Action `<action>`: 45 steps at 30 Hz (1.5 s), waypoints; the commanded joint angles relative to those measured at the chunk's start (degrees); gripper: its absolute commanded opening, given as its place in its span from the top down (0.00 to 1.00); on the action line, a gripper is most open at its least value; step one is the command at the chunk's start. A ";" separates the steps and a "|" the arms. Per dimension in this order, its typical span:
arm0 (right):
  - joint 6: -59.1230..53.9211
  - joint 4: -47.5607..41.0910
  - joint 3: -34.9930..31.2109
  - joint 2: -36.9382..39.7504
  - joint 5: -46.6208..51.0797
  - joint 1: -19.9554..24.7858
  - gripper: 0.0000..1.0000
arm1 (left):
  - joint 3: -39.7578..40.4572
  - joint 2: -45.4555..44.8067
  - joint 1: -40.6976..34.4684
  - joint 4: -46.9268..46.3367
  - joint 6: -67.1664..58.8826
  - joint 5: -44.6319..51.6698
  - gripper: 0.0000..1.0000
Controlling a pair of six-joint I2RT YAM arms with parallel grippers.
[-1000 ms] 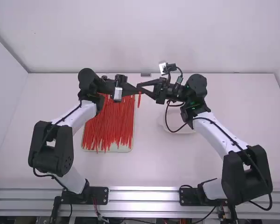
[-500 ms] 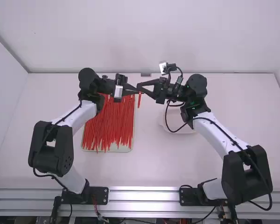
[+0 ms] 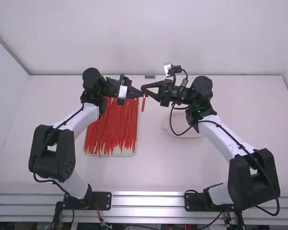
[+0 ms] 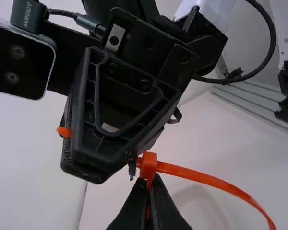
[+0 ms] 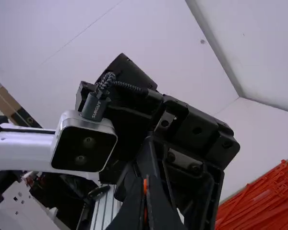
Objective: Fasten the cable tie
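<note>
A single red cable tie (image 3: 143, 102) hangs above the table between the two grippers, its loose end pointing down. In the left wrist view its head (image 4: 148, 163) sits just past my left gripper (image 4: 148, 186), which is shut on it, and the strap (image 4: 216, 182) runs off to one side. My right gripper (image 5: 145, 194) is shut on the same tie (image 5: 145, 184) from the opposite side. In the high view the left gripper (image 3: 135, 92) and the right gripper (image 3: 144, 89) meet tip to tip over the far right corner of the tray.
A pale tray (image 3: 133, 152) holding many loose red cable ties (image 3: 113, 127) lies under the left arm. A white dish (image 3: 181, 129) sits under the right arm. Open table lies to the right and in front.
The left gripper has turned a little. The right arm and the hanging tie are almost where they were.
</note>
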State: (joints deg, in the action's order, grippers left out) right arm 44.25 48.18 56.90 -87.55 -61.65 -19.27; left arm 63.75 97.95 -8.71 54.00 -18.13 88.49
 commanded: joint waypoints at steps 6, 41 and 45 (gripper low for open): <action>2.21 2.16 1.60 0.85 -0.04 -0.28 1.00 | -0.44 -0.02 -0.90 -2.75 -5.75 1.14 0.98; 1.99 2.19 1.60 0.87 0.15 -0.28 1.00 | -0.44 -0.02 -0.68 -23.45 -19.96 0.35 0.98; 1.97 2.19 1.60 0.85 0.15 -0.28 1.00 | -0.46 -0.02 -0.68 -26.93 -21.33 -1.81 0.98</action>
State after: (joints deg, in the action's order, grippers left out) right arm 45.89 48.60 56.86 -87.74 -61.63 -19.22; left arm 63.81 97.69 -9.02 28.38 -37.36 89.25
